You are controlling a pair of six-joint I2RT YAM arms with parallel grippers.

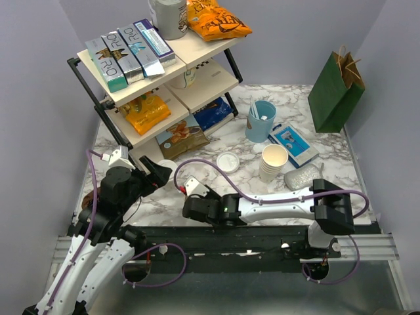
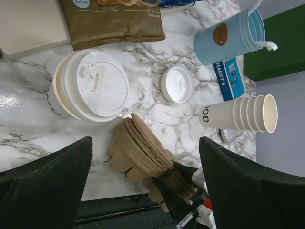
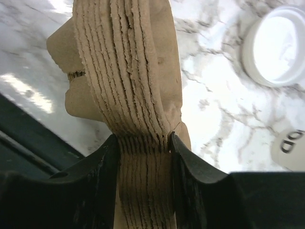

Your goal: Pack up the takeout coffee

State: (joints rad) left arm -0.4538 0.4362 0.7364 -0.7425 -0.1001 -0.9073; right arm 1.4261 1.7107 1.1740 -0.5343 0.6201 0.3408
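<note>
Small cream takeout coffee (image 2: 89,85), white lid on, upright on the marble table (image 2: 143,52)

Leftmost the takeout coffee (image 2: 88,86) — then loose lid (image 2: 177,84), cup stack (image 2: 243,113).

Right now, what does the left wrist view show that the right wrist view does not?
Only the left wrist view shows the takeout coffee, lid on, the blue cup and the green bag. Both views show both right jaws closed on the sides of the cardboard sleeves. Both show the sleeves, the loose white lid and the cup stack, though the right wrist catches just its edge.
</note>
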